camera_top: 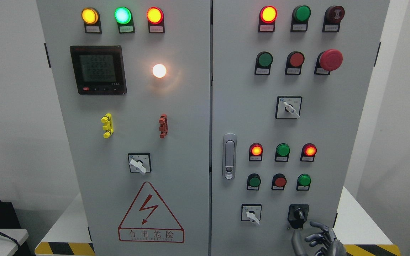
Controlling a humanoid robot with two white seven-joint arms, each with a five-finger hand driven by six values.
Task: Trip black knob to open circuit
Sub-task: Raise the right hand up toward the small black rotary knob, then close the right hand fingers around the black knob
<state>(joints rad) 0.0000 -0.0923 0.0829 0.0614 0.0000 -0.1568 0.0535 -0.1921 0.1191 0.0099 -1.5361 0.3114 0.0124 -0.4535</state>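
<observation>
- Presently, right hand (pixel 319 239): at the bottom edge, right of centre, in front of the cabinet's right door (pixel 240 89); fingers loosely spread, holding nothing.
- Black knob (pixel 299 214): on a black plate low on that door, just above and slightly left of the hand, apart from the fingertips.
- White-handled selector switch (pixel 251 214): left of the knob, same row.
- Three push buttons, green (pixel 254 181), red (pixel 280 181), green (pixel 304 180): the row above.
- Door handle (pixel 229 155): at the right door's left edge.
</observation>
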